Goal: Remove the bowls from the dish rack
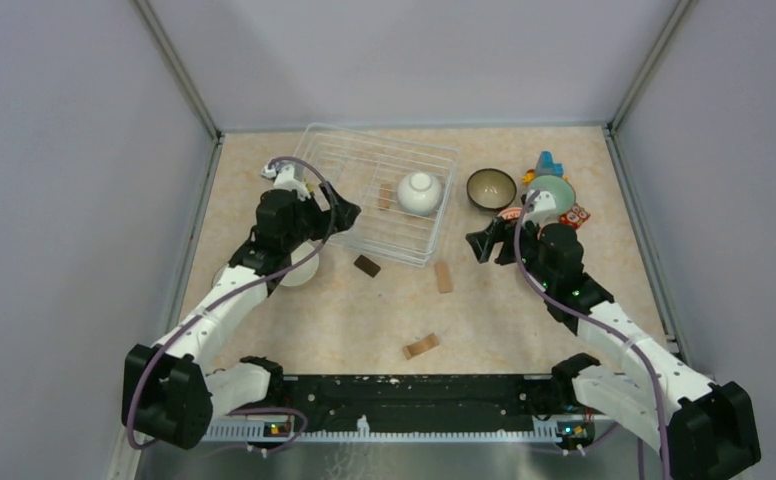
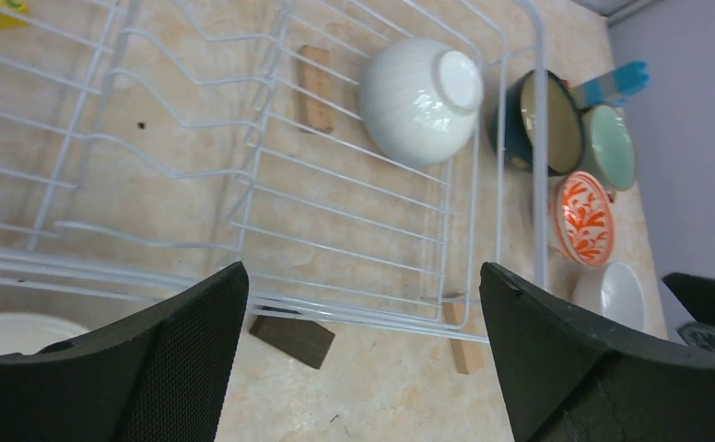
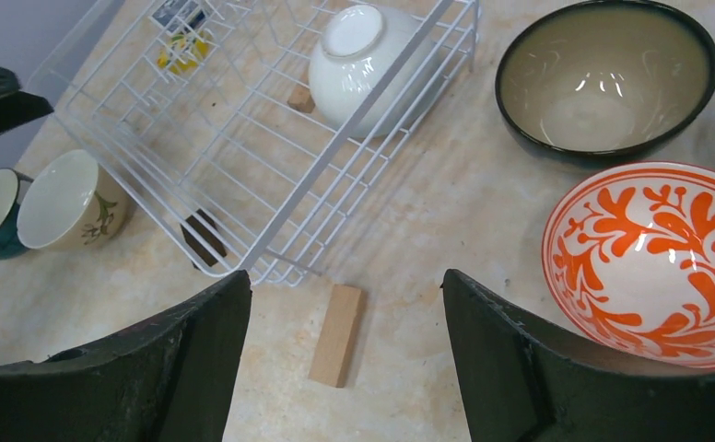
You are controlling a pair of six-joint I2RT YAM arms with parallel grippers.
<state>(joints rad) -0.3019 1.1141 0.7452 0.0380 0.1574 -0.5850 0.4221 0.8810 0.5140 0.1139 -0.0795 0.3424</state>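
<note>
left pincer (image 2: 363, 281): wide, empty
dish rack (image 2: 257, 175): just ahead of left pincer
white bowl (image 2: 418, 97): overturned in dish rack
right pincer (image 3: 345, 281): wide, empty

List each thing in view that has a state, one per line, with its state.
dish rack, on the table, one bowl inside
ribbed white bowl, in the rack, tipped, foot showing
dark bowl, outside the rack, upright, empty
orange-patterned bowl, outside the rack, upright, empty
pale green bowl, outside the rack, upright
left gripper, open, empty
right gripper, open, empty
</note>
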